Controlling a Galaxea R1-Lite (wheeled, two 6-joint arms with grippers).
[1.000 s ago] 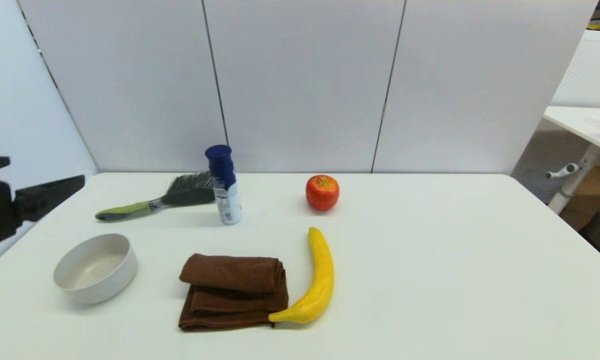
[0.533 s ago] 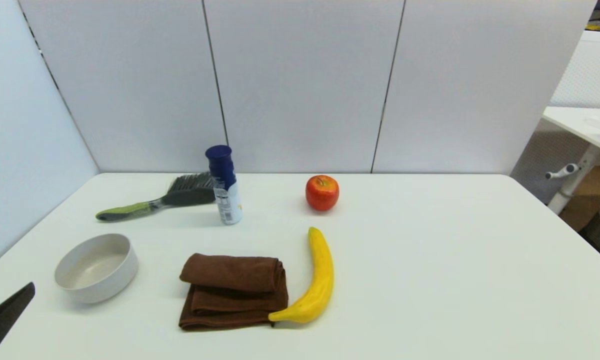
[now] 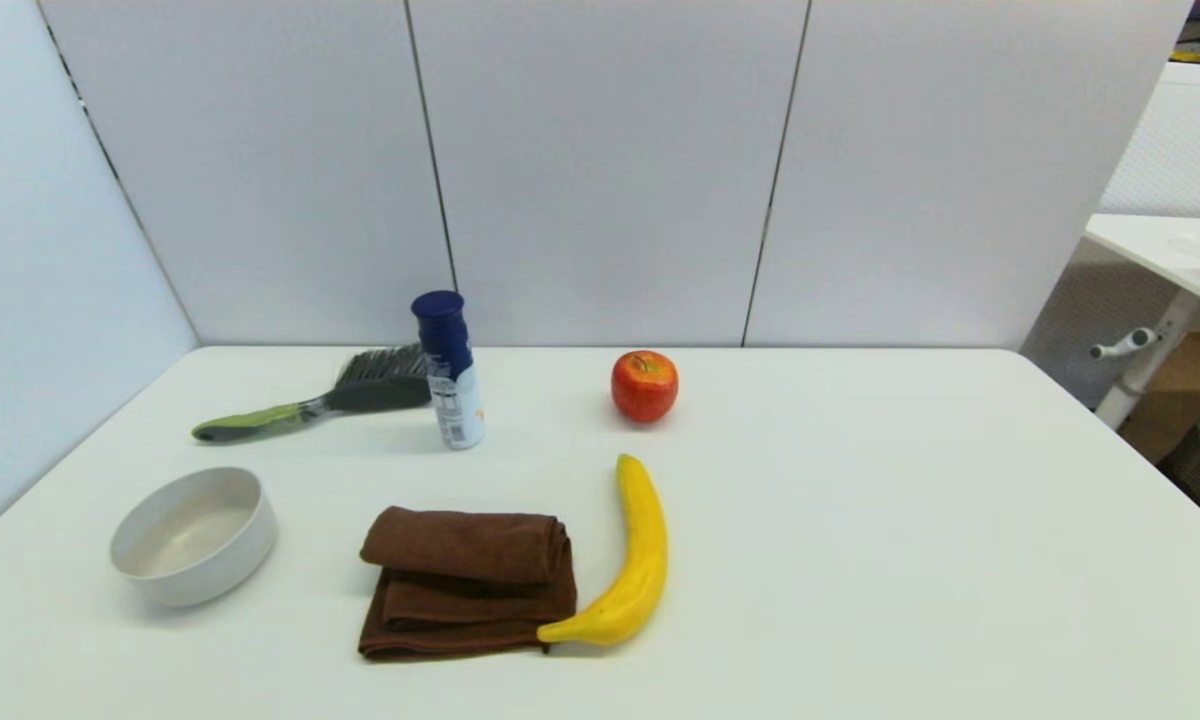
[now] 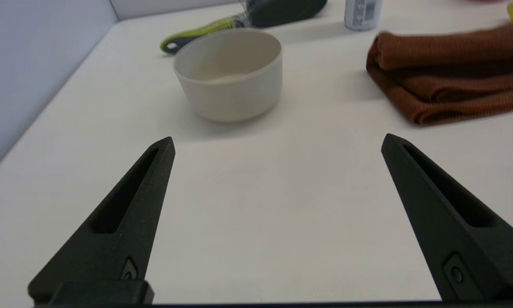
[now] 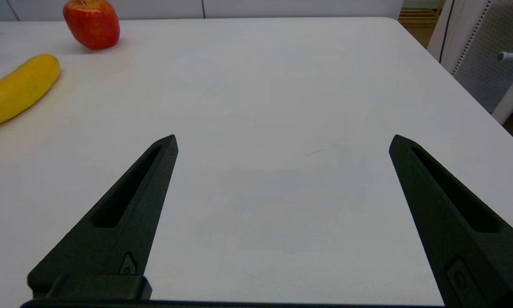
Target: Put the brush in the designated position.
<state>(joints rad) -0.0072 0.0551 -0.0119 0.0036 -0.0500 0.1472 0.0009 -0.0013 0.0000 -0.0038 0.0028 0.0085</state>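
Both sets of jaws stand wide apart and hold nothing, each low over bare table [image 3: 860, 520] at the near edge, out of the head view. The left gripper [image 4: 278, 143] faces the brush [image 3: 310, 405], which lies well beyond its jaws at the far left of the table, bristles up and green handle pointing outward, apart from everything but the bottle [image 3: 448, 370] standing just beside its head.

That bottle looks like the main hazard: tall and narrow, it would likely topple if a finger swung in near the bristle end, so the handle seems the safer place to grip. The bowl [image 4: 228, 72] sits between the left jaws and the handle, and a low, straight reach could knock it. The towel [image 4: 449, 72] lies off to one side of that path.

The right gripper [image 5: 282, 141] is parked, with the banana [image 5: 17, 90] and apple [image 5: 92, 23] far ahead.
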